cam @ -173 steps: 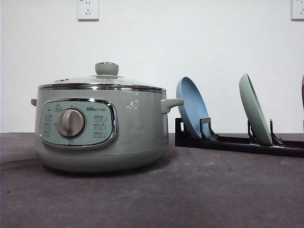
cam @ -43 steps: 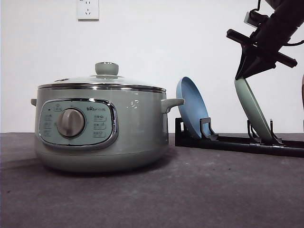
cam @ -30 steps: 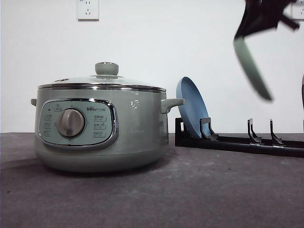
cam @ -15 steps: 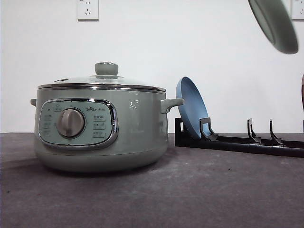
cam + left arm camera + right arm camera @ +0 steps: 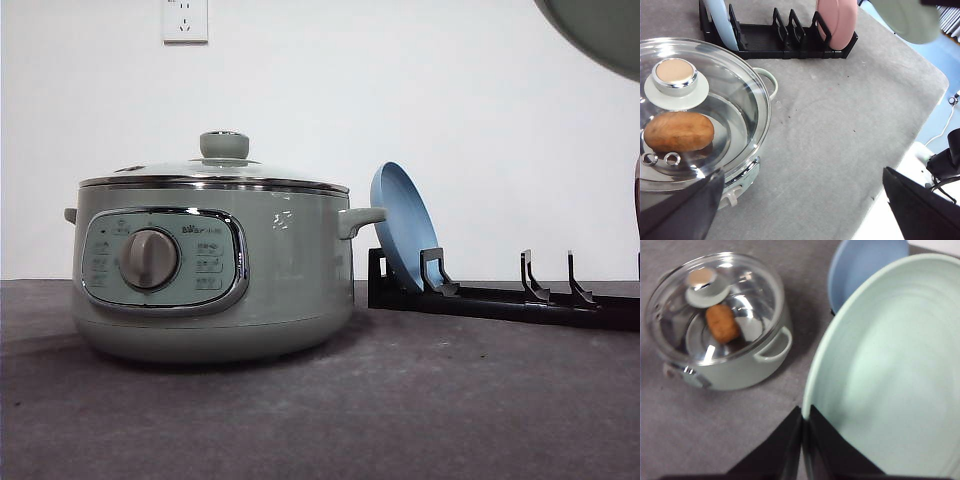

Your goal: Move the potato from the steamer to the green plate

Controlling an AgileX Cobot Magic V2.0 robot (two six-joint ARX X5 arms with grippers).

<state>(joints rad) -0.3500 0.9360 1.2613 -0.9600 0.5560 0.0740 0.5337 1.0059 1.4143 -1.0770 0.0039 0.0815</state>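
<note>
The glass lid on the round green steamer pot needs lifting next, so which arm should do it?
Probably the left. The right gripper is shut on the pale mint-green plate, so it's busy. The left arm's camera looks down on the glass lid, with its fingers apart.

Blue plate [image 5: 404,224], pink plate [image 5: 837,21] upright in rack [image 5: 500,297].

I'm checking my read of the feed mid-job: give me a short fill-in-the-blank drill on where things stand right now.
1. The potato lies inside the steamer, under its glass ____.
2. The right claw is shut on the rim of the ____ plate, held up in the air.
3. The plate leaning in the black rack next to the steamer is ____ in colour.
4. The left claw stands ____, its fingers wide apart above the table.

Missing words: lid; green; blue; open
</note>
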